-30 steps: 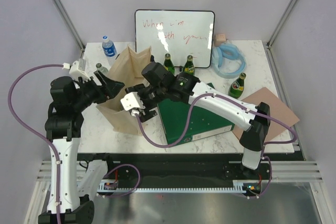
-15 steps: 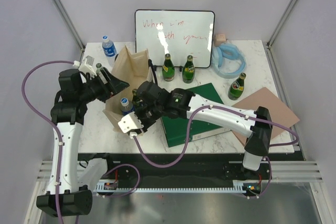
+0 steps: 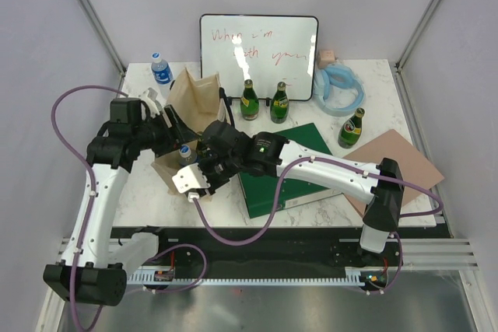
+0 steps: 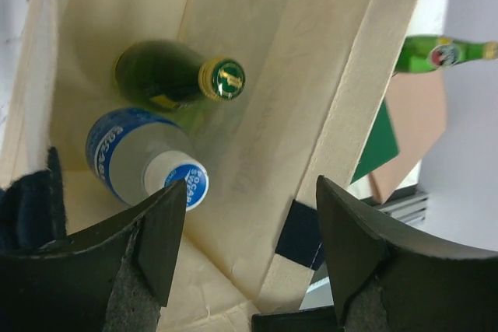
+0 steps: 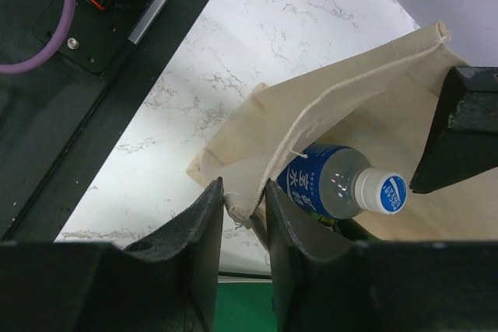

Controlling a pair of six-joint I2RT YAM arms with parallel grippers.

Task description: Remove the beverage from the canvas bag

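Pinching limp beige canvas bag (image 5: 334, 114) rim, right hand (image 5: 245, 196); left hand (image 4: 249, 190) spread above.

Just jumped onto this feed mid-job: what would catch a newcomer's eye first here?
The canvas bag at the table's left, with its mouth open: the right gripper is shut on its rim, and the left gripper hangs open above the opening. Inside sit two drinks side by side, a green glass bottle with a gold cap and a clear blue-labelled water bottle.
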